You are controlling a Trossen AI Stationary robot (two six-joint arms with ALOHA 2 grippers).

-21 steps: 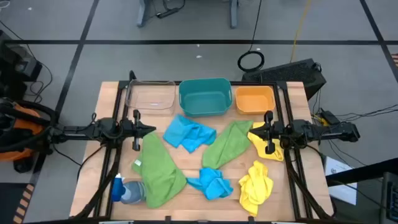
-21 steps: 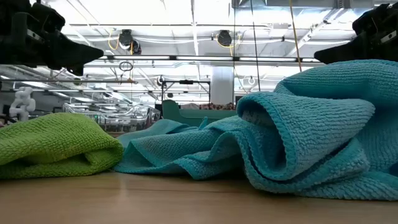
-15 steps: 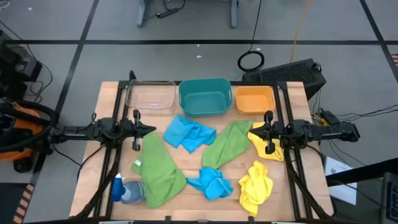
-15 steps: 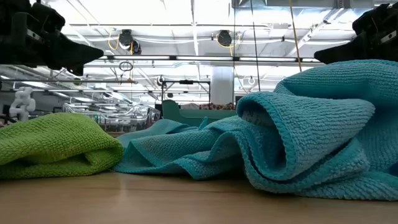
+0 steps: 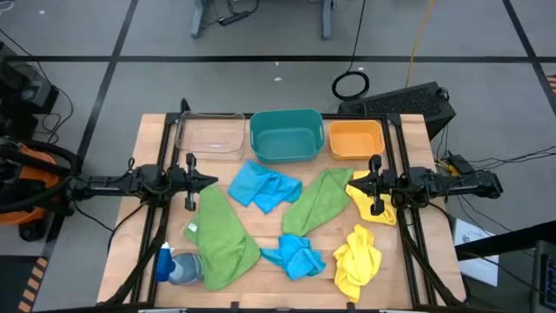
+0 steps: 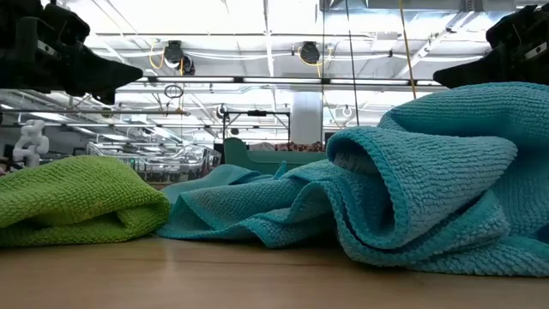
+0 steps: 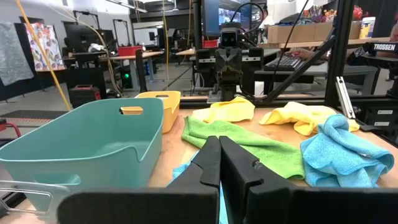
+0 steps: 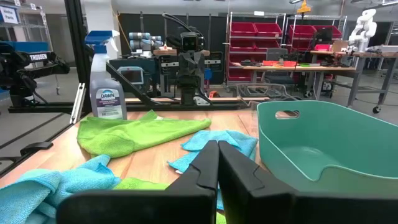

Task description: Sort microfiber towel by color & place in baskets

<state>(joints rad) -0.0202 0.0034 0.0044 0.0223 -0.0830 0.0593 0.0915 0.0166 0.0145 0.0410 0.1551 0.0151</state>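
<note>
Three bins stand in a row along the far edge: clear (image 5: 210,135), teal (image 5: 286,135) and orange (image 5: 356,139). Several towels lie loose on the table. A blue one (image 5: 265,187) and a green one (image 5: 317,200) are mid-table. A green one (image 5: 221,235), a crumpled blue one (image 5: 295,255) and a yellow one (image 5: 358,258) lie nearer. Another yellow towel (image 5: 372,200) lies below my right gripper (image 5: 351,184). My left gripper (image 5: 215,181) hovers shut at the table's left, level and pointing right. My right gripper hovers shut at the right, pointing left. Both touch nothing.
A spray bottle (image 5: 174,265) stands at the near left corner beside the green towel. Black frame rails (image 5: 401,174) run along both sides of the table. In the low view, the crumpled blue towel (image 6: 412,180) and the green towel (image 6: 73,202) fill the foreground.
</note>
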